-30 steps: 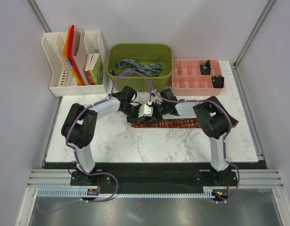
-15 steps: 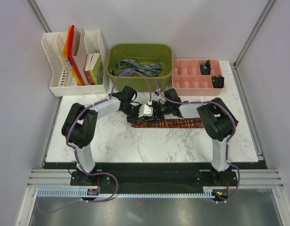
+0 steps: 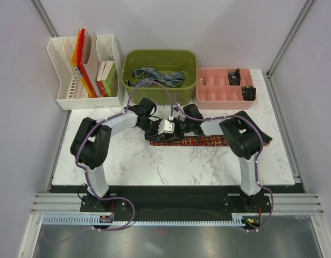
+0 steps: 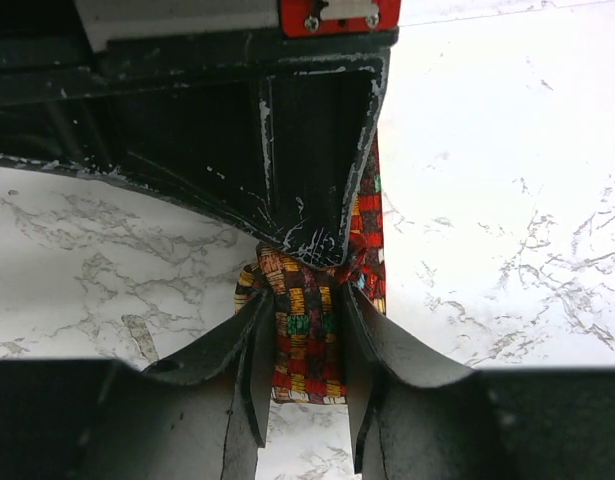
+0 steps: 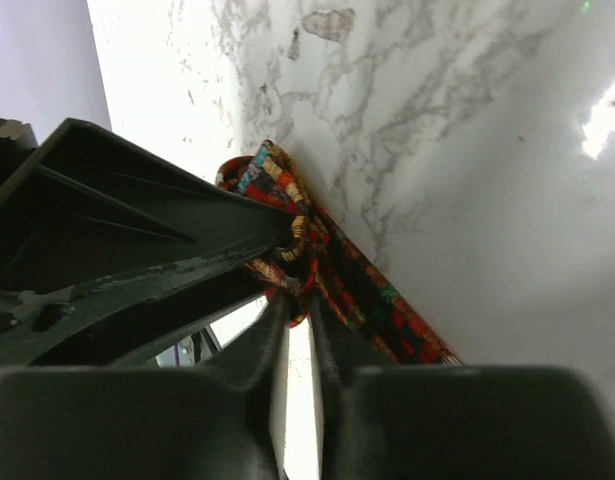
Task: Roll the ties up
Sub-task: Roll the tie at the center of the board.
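Note:
The red, orange and dark patterned tie (image 3: 208, 141) lies flat across the marble table, its left end curled into a small roll. My left gripper (image 3: 156, 131) and right gripper (image 3: 178, 128) meet at that roll. In the left wrist view the left gripper (image 4: 304, 300) has its fingers on both sides of the rolled tie (image 4: 302, 345), clamping it. In the right wrist view the right gripper (image 5: 299, 300) is nearly closed, pinching the roll's edge, and the tie (image 5: 372, 295) runs away along the table. The blue-grey tie (image 3: 154, 75) lies in the green bin.
The green bin (image 3: 132, 58) stands at the back centre. A pink compartment tray (image 3: 216, 95) with small dark items is at the back right. A white file rack (image 3: 63, 80) with books is at the back left. Bare marble lies in front of the tie.
The right arm's elbow swung slightly right, then came back. Both grippers stay at the tie's left end, holding the roll.

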Robot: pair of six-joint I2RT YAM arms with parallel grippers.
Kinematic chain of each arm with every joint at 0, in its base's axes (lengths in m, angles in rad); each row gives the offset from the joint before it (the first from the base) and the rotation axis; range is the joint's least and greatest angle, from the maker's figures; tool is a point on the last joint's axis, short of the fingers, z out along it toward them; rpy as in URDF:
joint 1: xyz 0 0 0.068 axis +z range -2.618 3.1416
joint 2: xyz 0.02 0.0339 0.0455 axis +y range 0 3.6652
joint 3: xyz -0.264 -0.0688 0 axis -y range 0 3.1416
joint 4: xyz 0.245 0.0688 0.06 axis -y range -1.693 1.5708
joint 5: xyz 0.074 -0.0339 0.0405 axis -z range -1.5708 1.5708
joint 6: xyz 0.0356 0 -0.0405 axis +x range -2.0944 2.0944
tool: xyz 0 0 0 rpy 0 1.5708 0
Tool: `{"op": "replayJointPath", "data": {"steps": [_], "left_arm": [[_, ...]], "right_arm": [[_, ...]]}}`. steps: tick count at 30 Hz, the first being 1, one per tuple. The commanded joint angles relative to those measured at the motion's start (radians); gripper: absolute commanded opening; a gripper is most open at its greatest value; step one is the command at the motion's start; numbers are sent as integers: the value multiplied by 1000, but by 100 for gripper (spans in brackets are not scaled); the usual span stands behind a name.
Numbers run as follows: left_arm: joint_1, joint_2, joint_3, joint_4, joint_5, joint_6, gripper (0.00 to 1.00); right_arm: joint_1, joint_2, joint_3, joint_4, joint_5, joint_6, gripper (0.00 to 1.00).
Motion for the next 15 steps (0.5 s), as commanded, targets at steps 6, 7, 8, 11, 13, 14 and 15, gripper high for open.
{"op": "replayJointPath", "data": {"steps": [6, 7, 8, 11, 13, 14, 15], "left_arm": [[14, 11, -15, -86, -39, 21, 53], [35, -1, -8, -87, -28, 14, 58], [47, -14, -2, -87, -13, 9, 60], [93, -64, 6, -85, 25, -6, 67], [127, -100, -3, -87, 55, -20, 70], [135, -109, -9, -85, 59, -23, 72], [144, -127, -17, -85, 64, -19, 73]], "right_arm": [[0, 32, 35, -128, 94, -109, 0], [2, 36, 40, -156, 94, -118, 0], [2, 41, 44, -171, 106, -140, 0], [2, 47, 49, -188, 115, -157, 0], [3, 58, 57, -202, 121, -168, 0], [3, 67, 58, -207, 121, -172, 0], [5, 70, 63, -210, 127, -178, 0]]}}
